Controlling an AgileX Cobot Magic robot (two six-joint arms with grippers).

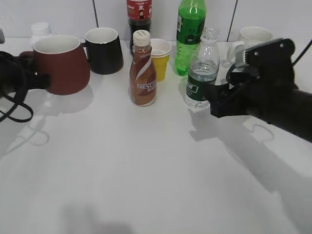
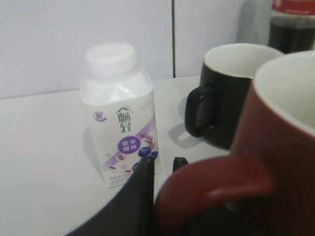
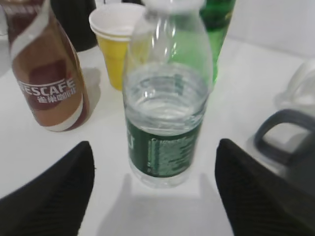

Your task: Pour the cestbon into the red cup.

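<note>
a white table [image 1: 146, 165] carries the nescafe bottle [image 1: 142, 70] near the middle. left of it, the red cup [image 1: 61, 63] is held up off the table and the black mug [image 1: 104, 49] stands; behind it, the yellow cup [image 1: 160, 58]; right of it, the cestbon [image 1: 201, 70], green soda bottle [image 1: 190, 34] and white mug [image 1: 251, 41].

red cup [image 1: 61, 66] far left, cestbon [image 1: 202, 70] right (coffee bottle [image 1: 143, 70] between)

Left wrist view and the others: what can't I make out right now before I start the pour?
- Left claw on the red cup handle: left wrist view is blurred, closure unclear; exterior view crops it at the left edge.
- Red cup's inside bottom: hidden below the rim line in the exterior view.
- Dark mug beside the cestbon: cropped in the right wrist view, behind the right claw in the exterior.
</note>
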